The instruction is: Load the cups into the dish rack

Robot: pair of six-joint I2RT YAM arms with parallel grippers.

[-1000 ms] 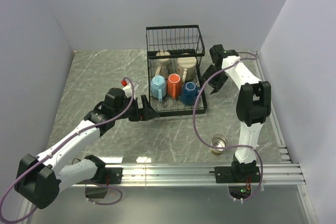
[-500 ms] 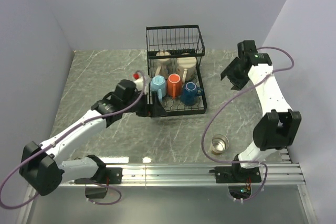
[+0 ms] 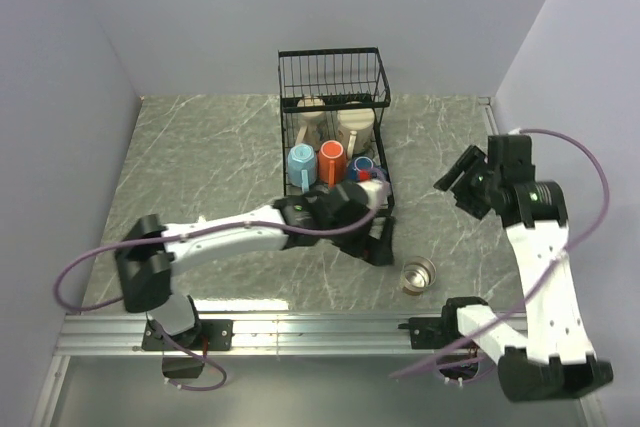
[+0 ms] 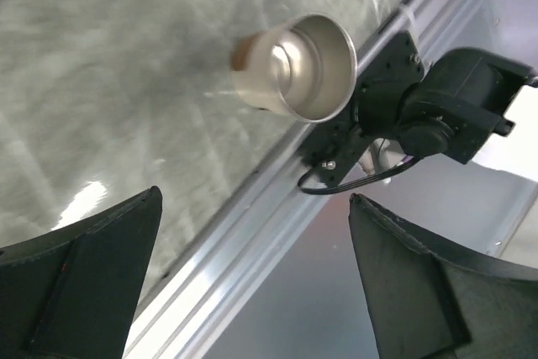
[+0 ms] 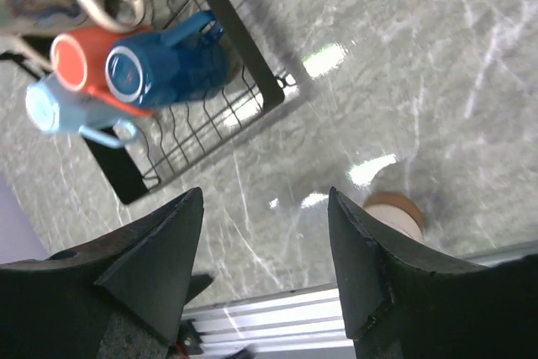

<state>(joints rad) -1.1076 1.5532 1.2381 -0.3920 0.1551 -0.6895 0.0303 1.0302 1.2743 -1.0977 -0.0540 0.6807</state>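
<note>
1. Steel cup (image 4: 294, 65) is found upright on the desk (image 3: 200, 147), near the front rail (image 3: 330, 327), apart from the dish rack (image 3: 330, 51).
2. Left hand (image 4: 254, 208) is held apart, empty, short of the cup. A rim pinch is advised, as no handle is seen.
3. Right hand (image 5: 265, 199) is spread, empty, off to the side.
4. Room is tight railward; bare desk is seen toward the rack.
</note>
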